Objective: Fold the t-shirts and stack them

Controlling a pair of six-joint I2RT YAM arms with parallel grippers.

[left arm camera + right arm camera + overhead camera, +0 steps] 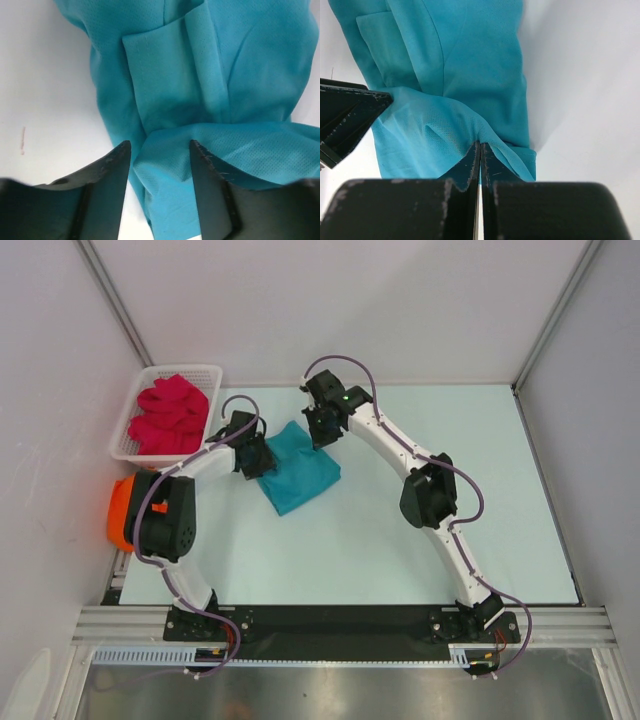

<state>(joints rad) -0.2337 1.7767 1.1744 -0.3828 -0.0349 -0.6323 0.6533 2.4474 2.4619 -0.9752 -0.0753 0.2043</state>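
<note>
The teal-blue t-shirt (300,475) lies partly folded on the table between the two grippers. My left gripper (252,455) is at its left edge, open, with a fold of the teal cloth (170,165) lying between the spread fingers (112,170). My right gripper (322,426) is at the shirt's far edge, shut on a pinch of the teal cloth (445,135). The crimson-pink t-shirt (170,415) lies bunched in the white basket. The bright orange t-shirt (120,510) sits at the left table edge, partly hidden by the left arm.
The white lattice basket (215,373) stands at the back left corner. Walls close in the table at the left, back and right. One finger of the left gripper shows in the right wrist view (350,115).
</note>
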